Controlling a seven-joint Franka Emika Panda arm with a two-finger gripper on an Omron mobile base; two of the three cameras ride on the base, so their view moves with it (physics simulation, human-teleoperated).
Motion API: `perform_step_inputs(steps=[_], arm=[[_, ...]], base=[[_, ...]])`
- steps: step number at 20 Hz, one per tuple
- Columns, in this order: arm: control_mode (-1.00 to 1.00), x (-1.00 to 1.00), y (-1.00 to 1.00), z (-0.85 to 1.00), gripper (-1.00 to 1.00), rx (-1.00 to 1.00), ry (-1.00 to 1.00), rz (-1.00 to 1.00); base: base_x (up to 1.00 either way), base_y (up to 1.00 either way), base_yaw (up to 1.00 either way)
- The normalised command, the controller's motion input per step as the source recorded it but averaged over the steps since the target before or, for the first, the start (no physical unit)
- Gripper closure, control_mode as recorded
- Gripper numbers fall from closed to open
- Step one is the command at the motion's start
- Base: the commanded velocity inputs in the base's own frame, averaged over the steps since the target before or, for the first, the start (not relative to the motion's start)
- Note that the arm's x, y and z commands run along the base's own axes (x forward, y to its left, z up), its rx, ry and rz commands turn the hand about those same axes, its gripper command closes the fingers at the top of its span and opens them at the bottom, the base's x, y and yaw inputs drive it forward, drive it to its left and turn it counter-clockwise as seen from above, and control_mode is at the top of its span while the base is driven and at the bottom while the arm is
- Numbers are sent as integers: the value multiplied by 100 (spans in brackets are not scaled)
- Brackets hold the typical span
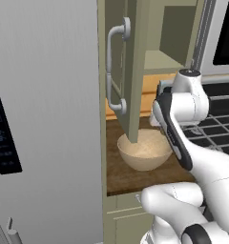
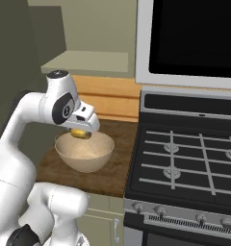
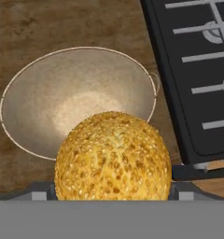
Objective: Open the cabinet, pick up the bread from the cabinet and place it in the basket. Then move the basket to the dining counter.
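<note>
The olive-green cabinet door (image 1: pixel 131 71) with its silver bar handle (image 1: pixel 114 71) stands swung open over the worktop. My gripper (image 2: pixel 80 132) is shut on the bread (image 2: pixel 79 133), a golden seeded lump that bulks large between the fingertips in the hand view (image 3: pixel 113 156). It hangs just above the back rim of the basket (image 2: pixel 84 153), a beige speckled bowl on the dark wood worktop (image 2: pixel 112 175). In the left base view the basket (image 1: pixel 144 151) sits under the door's lower edge, and from the hand the basket (image 3: pixel 62 98) lies straight below. The dining counter is out of view.
A black stove (image 2: pixel 185 158) with grates adjoins the worktop on the right, with a microwave (image 2: pixel 194 38) above it. A grey fridge (image 1: pixel 45 119) stands on the left. The open cabinet's shelf (image 2: pixel 88 62) is above the basket.
</note>
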Motion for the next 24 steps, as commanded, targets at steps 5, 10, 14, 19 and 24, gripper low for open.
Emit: perform_step_inputs(steps=[5,10,14,19,24], arm=[[-100,82,8,-87,100,0,6,2],[-100,63,6,-44,100,0,1,1],[-100,25,0,-48,100,8,0,0],[-100,19,8,-48,100,8,0,0],[-100,11,25,-25,100,0,0,0]], base=[[0,0,0],[0,0,0],[0,0,0],[0,0,0],[0,0,0]])
